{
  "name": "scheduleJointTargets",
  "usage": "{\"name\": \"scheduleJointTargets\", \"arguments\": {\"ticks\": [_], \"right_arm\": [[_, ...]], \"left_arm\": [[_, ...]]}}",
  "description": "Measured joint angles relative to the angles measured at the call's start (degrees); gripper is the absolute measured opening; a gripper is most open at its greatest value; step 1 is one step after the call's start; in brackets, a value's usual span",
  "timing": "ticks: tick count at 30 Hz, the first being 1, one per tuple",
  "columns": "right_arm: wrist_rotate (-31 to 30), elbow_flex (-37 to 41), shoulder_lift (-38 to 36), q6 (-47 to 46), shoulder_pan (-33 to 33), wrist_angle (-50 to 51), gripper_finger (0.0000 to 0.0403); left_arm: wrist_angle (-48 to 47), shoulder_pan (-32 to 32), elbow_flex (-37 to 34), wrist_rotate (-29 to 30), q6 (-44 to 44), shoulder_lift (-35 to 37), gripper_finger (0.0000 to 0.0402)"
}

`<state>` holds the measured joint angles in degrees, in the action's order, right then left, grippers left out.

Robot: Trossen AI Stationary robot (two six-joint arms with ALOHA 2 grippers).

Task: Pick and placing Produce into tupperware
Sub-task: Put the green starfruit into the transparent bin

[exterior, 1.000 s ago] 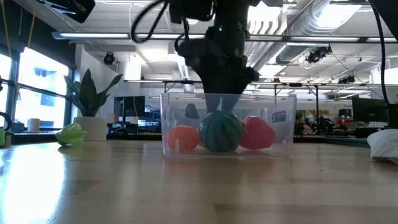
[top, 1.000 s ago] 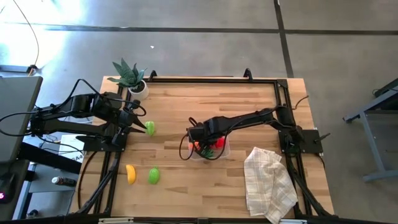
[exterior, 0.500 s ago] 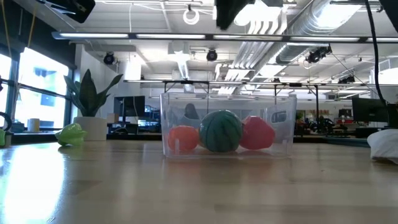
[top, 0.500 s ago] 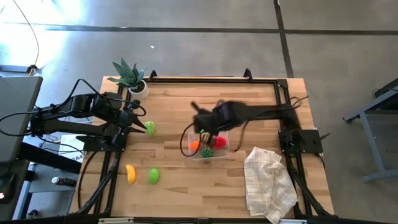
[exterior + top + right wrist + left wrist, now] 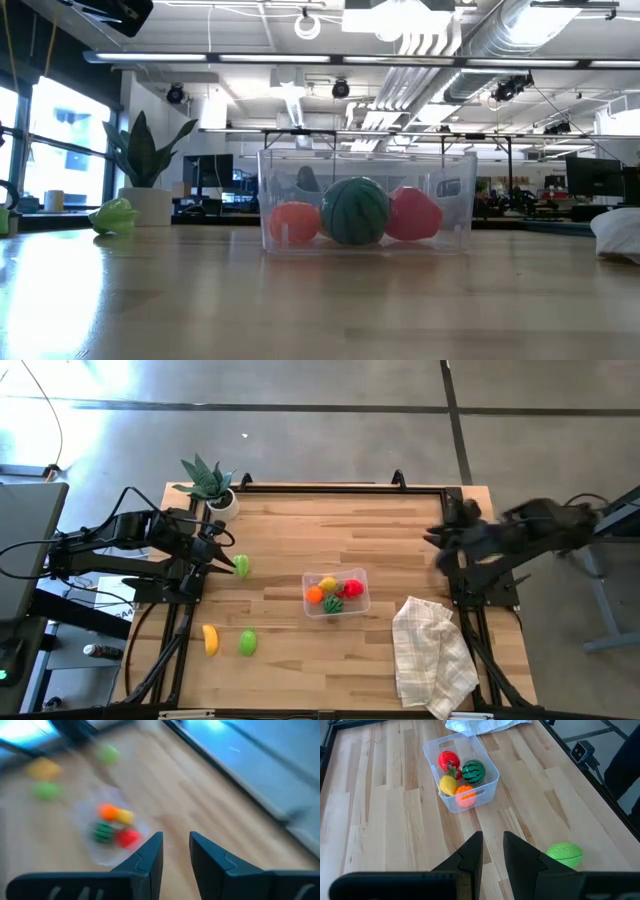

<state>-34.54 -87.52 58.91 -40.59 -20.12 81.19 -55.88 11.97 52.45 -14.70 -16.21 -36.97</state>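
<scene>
tupperware [image 5: 336,592] sits mid-table on the light wooden plank table [image 5: 340,530], holding an orange [image 5: 314,595], lemon [image 5: 328,584], red pepper [image 5: 352,588] and watermelon [image 5: 333,603]. right gripper [image 5: 440,540] sits blurred at the table's right edge, fingers slightly parted and empty. left gripper [image 5: 228,563], fingers narrowly parted and empty, rests beside a green piece [image 5: 242,566]. a workshop with ceiling pipes lies beyond.

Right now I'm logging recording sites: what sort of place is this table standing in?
Probably a robotics lab or open workshop. The low view shows exposed ceiling ducts and rows of monitors behind the tupperware; the high view shows bare concrete floor around the wooden table.
</scene>
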Motion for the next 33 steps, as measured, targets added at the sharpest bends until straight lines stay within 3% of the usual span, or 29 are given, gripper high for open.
{"name": "scheduleJointTargets", "arguments": {"ticks": [5, 10, 14, 16, 20, 27, 33], "right_arm": [[6.8, 22.34, -19.78, 6.74, -4.88, -27.77, 0.0084], [8.08, 42.14, -34.81, 7.11, -5.41, -36.47, 0.0084], [8.39, 52.63, -42.41, 13.76, -5.4, -52.51, 0.0084], [7.99, 54.35, -44.95, 18.02, -5.34, -57.27, 0.0084], [2.95, 54.41, -49.23, 22.72, -3.34, -54.99, 0.0084], [2.98, 51.58, -56.9, 30.03, -0.05, -54.64, 0.0084], [9.3, 51.48, -58.56, 22.38, -0.85, -44.65, 0.0084]], "left_arm": [[0.0, 0.02, 0.0, 0.01, 0.0, -0.02, 0.0067], [0.0, 0.0, 0.0, 0.0, 0.0, 0.0, 0.0067], [0.0, 0.01, 0.0, 0.01, 0.0, 0.0, 0.0067], [0.0, 0.02, 0.0, 0.02, 0.0, -0.02, 0.0067], [0.02, 0.01, 0.0, 0.0, 0.0, -0.01, 0.0067], [0.02, 0.0, 0.0, 0.0, 0.01, -0.01, 0.0067], [0.0, 0.0, 0.0, 0.0, 0.01, -0.01, 0.0067]]}}
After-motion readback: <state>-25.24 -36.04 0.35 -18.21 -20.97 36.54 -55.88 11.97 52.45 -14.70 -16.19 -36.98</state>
